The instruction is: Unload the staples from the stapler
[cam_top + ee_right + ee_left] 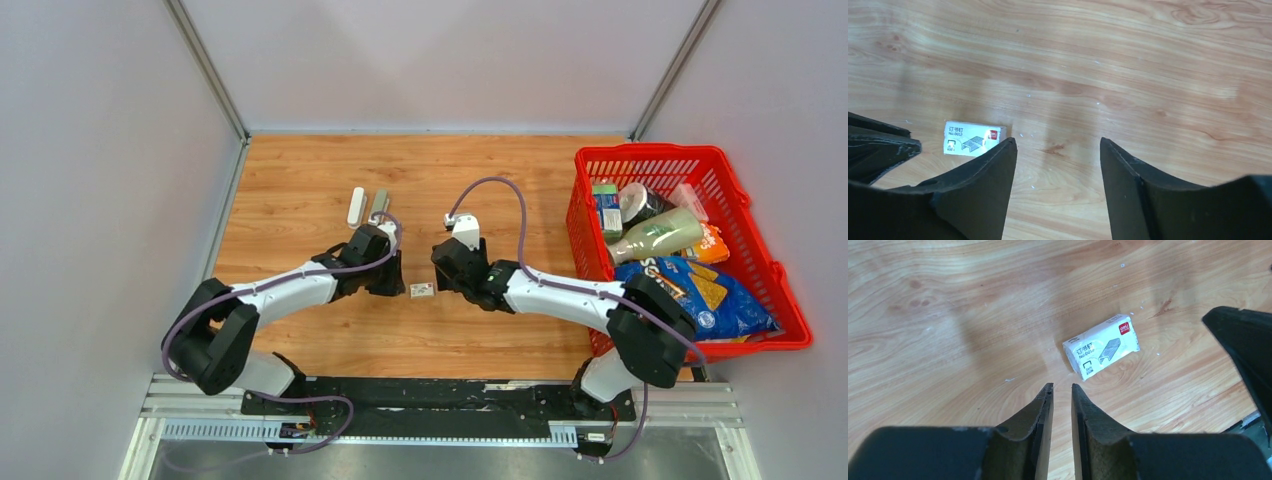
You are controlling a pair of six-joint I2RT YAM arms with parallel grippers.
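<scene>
Two pill-shaped bars lie side by side behind the left arm, one white and one grey; they look like the stapler's parts. No loose staples can be made out in any view. A small white printed packet lies flat on the wood between both grippers. My left gripper hangs just short of the packet, its jaws a narrow gap apart with only bare wood between them. My right gripper stands wide open to the packet's right, holding nothing.
A red basket at the table's right edge holds a bottle, a blue chip bag and other groceries. Grey walls close in the left, back and right sides. Tiny white specks dot the wood near the packet.
</scene>
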